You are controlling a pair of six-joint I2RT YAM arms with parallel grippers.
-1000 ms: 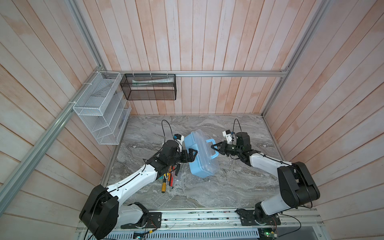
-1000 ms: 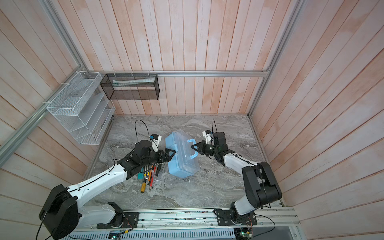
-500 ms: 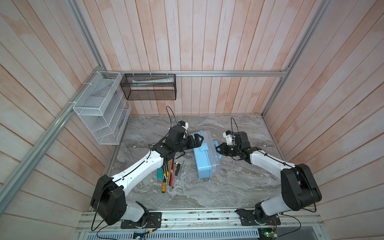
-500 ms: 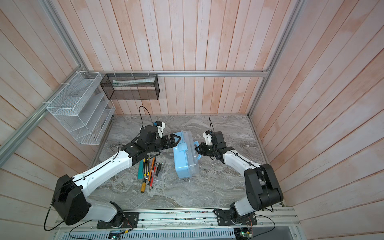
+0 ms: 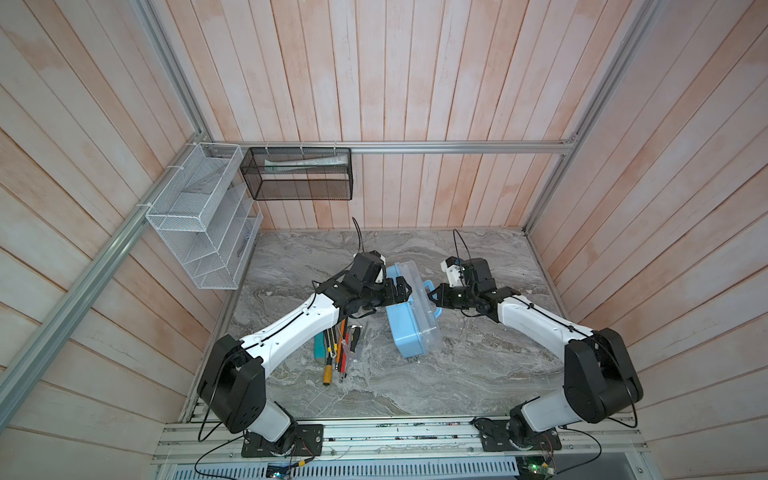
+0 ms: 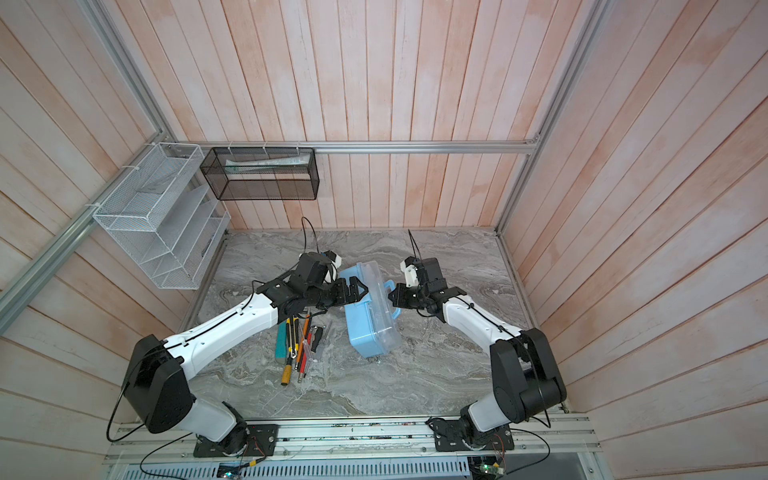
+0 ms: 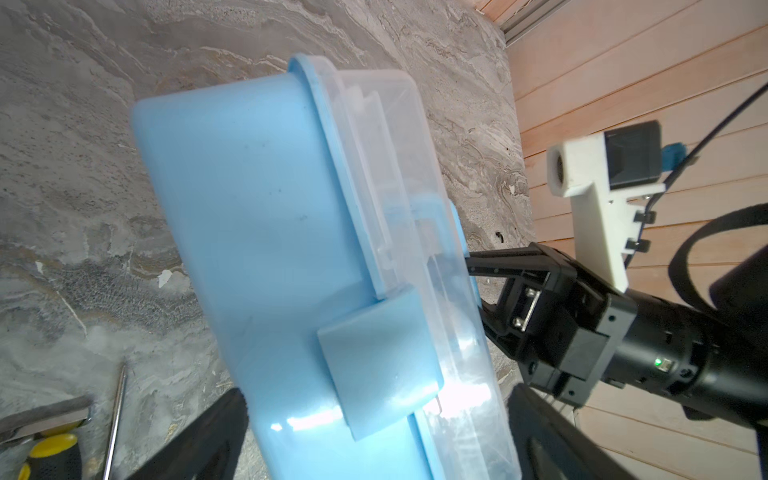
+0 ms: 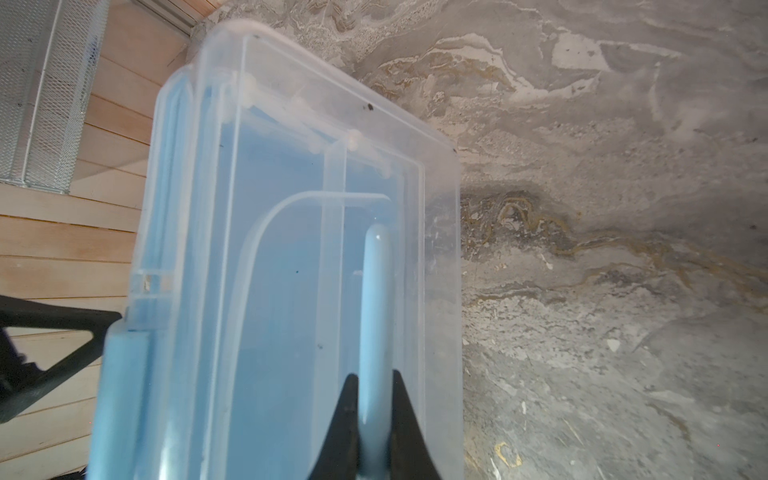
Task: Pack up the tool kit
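Marble tbl [image 5: 457, 374]: tool kit [image 5: 406, 330] on edge, prev. flatter

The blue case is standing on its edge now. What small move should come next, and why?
Probably keep the tool kit on edge and move the left gripper further in over the latch: the right gripper is shut on its handle, the open left gripper straddles its latch side, and the loose tools lie beside it.

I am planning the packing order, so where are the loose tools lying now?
In both top views the loose tools lie on the marble table, left of the tilted tool kit and partly under the left arm.
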